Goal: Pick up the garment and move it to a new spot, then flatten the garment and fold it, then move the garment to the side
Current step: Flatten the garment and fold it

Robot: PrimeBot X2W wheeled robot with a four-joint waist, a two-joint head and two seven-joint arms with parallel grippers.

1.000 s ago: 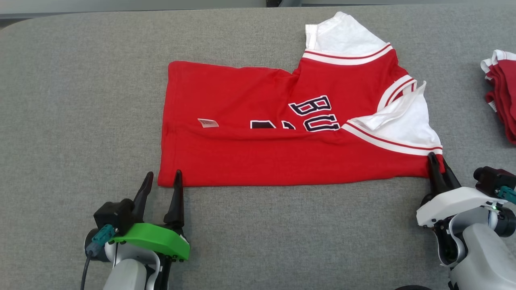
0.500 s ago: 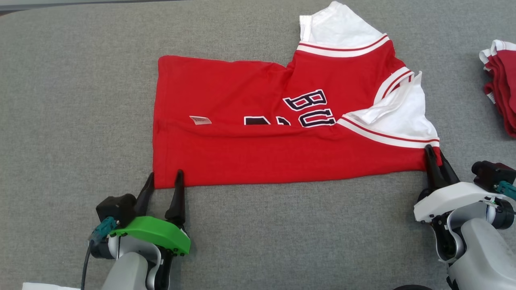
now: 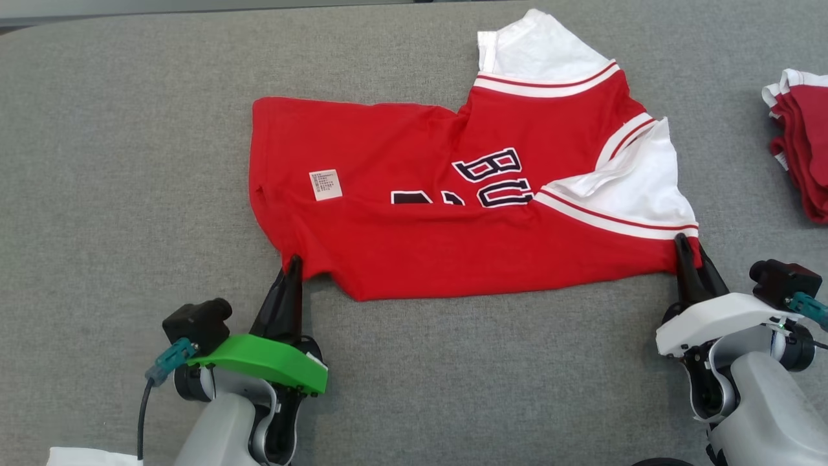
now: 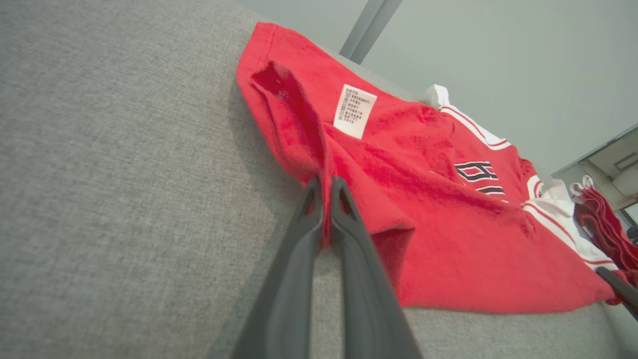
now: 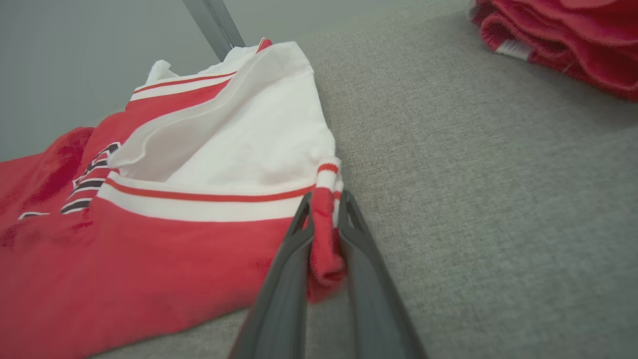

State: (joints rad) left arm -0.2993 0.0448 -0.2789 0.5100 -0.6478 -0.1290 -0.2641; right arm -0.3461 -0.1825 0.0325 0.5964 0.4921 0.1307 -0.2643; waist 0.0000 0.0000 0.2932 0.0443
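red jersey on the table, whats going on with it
A two-armed robot holds the garment on a grey table. Its left gripper is shut on the near hem corner, its right gripper on the near edge below the white sleeve. A folded-over near side partly covers the lettering. Another red pile lies at the right.

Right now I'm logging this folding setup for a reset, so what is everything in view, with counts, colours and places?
garment: one, red with white sleeves and black lettering, spread mid-table
label: one, white, on the garment's left part
folded clothes: one pile, red and white, on the table at far right
table: one, grey fabric top, under everything
white scrap: one, white, bottom left of the head view, unidentifiable
left claw: one, dark fingers, green housing, shut on the garment's near left hem
right claw: one, dark fingers, white housing, shut on the garment's near right corner
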